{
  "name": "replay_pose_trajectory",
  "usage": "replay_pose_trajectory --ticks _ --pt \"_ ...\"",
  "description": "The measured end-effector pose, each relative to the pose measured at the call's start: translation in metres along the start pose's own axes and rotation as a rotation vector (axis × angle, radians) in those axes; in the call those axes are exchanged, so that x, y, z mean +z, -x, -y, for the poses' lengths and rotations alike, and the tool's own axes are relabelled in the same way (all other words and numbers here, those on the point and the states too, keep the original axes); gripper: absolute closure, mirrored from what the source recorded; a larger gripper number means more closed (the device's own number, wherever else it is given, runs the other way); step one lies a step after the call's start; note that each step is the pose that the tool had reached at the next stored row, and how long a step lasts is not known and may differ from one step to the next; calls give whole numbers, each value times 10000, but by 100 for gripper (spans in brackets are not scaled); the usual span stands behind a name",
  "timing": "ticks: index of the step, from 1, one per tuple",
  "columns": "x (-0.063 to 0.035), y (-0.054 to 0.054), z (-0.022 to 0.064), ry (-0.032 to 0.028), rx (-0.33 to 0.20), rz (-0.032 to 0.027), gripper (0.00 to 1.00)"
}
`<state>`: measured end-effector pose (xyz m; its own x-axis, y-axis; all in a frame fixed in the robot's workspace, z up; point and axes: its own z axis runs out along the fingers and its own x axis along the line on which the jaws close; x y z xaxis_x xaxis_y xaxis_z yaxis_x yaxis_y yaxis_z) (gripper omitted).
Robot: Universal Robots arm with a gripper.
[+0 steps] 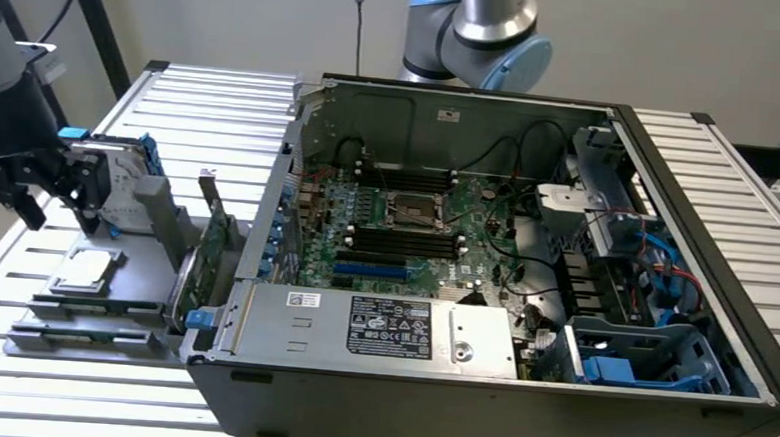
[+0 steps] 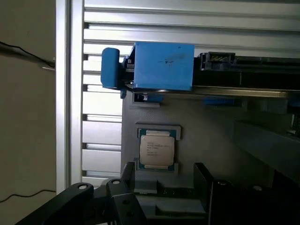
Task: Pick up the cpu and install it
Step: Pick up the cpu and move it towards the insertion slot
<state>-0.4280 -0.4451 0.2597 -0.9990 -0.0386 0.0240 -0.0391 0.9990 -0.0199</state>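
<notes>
A: Nearest us, on the wrist view, we see the gripper (image 2: 161, 187): matte black fingers (image 2: 119, 199) with jointed links and round pivot screws.

B: And how do we read it?

A: Spread wide, released, holding nothing and touching nothing.

B: Where do we find the cpu (image 2: 156, 149)?

A: It lies flat in a square recess of the grey holder (image 2: 211, 140), a small square chip with a smooth silver-grey metal lid, fine print on it, and a thin darker border. We see it under the gripper, in line with the gap between the fingers, clear of both.

B: On the exterior view we agree: the gripper (image 1: 57, 211) hangs above the holder (image 1: 90, 341), with the cpu (image 1: 87, 268) just below the fingertips and slightly toward the exterior view's right.

A: Beside it we note the hard drive (image 1: 123, 179) with glossy blue plastic rails, and the green expansion card (image 1: 211, 249) standing on edge.

B: All of it rests on the ribbed aluminium table (image 1: 713, 165), next to the open computer case (image 1: 488, 399) of dark sheet metal, its green motherboard (image 1: 485, 198) exposed.
</notes>
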Motion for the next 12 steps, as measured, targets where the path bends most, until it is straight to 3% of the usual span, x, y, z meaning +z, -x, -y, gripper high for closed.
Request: replay_pose_trajectory --ticks 12 --pt "220 -72 -5 0 0 1 38"
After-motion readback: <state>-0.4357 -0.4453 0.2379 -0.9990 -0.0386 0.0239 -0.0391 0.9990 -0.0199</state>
